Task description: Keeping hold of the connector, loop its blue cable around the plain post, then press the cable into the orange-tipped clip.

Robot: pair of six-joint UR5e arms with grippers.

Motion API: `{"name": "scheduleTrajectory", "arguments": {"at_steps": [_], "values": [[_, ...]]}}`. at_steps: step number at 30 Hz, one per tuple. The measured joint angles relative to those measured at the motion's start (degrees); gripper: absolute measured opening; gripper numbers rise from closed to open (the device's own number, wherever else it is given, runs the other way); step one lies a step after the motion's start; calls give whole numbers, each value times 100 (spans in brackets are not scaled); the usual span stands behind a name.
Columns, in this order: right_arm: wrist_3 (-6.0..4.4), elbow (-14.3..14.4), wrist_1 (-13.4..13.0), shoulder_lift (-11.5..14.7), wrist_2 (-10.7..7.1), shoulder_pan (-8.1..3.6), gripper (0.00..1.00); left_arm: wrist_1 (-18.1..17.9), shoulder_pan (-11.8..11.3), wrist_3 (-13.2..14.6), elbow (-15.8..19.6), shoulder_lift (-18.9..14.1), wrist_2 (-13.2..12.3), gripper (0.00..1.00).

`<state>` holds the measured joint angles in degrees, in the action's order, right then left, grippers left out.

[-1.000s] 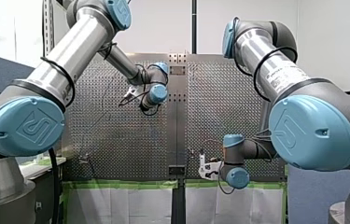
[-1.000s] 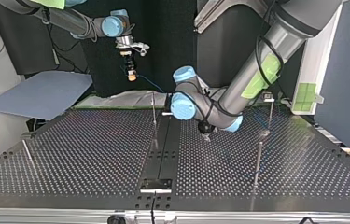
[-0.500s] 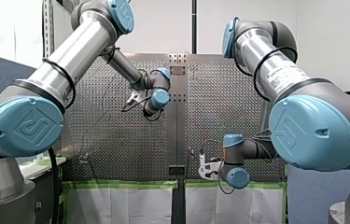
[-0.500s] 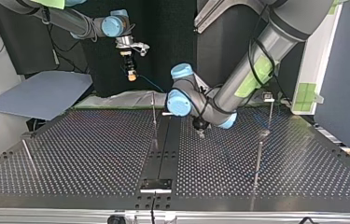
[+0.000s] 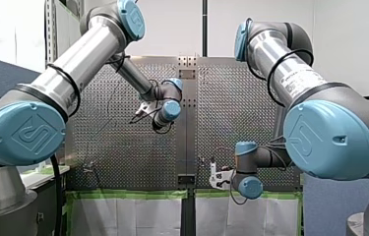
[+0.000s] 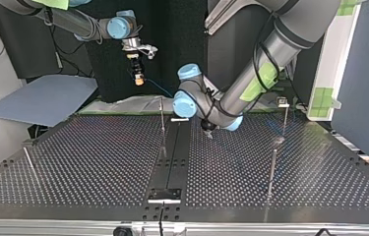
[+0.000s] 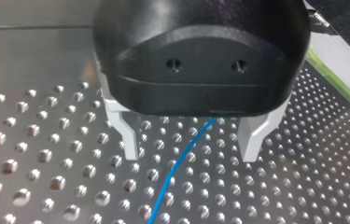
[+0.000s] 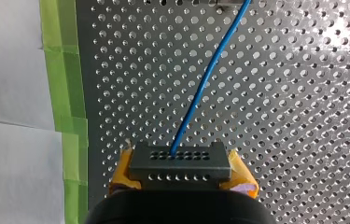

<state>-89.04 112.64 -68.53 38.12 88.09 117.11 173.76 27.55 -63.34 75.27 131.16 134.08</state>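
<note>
Metal perforated table (image 6: pixel 98 162) under blue cable (image 8: pixel 200 88)

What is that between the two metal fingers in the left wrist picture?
In the left wrist view, the blue cable runs between the open left gripper's fingers, touching neither, over the perforated table.

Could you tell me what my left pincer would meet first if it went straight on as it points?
My left pincer is open astride the blue cable, so the cable likely enters its gap first; the fingertips then reach the perforated table. Depth is unclear.
</note>
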Motion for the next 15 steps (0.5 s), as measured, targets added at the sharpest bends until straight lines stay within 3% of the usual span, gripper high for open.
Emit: {"name": "scheduleTrajectory", "arguments": {"at_steps": [8, 15], "values": [[2, 0, 1, 2, -2, 0, 0, -112, 75, -1, 2, 52, -24, 100], [7, 0, -3, 2, -2, 1, 0, -184, 158, 257, -83, 351, 214, 100]]}}
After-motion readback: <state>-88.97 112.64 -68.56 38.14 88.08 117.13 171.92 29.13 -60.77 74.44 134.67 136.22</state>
